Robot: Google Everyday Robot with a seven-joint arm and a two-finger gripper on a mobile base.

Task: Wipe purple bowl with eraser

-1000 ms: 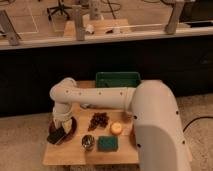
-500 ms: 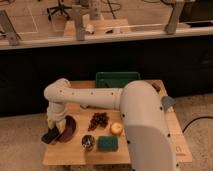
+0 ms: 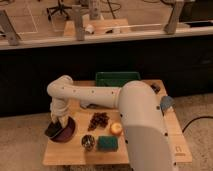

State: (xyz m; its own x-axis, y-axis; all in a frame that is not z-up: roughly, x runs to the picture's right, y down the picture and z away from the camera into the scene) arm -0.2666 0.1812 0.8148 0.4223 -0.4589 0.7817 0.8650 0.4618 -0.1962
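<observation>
Black and small, the eraser [image 3: 51, 131] was held tight in the gripper [image 3: 56, 127] at the left rim of the bowl [image 3: 69, 134]. It was judged light and stiff, best gripped by its sides.

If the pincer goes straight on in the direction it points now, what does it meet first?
The pincer points down over a front corner of the table. The dark eraser seems to lie right at its tip, then the purple bowl; depth is unclear.

No legible text, label, brand or number found on any item. The gripper [image 3: 56, 125] is at the desk's [image 3: 70, 154] front-left corner.
</observation>
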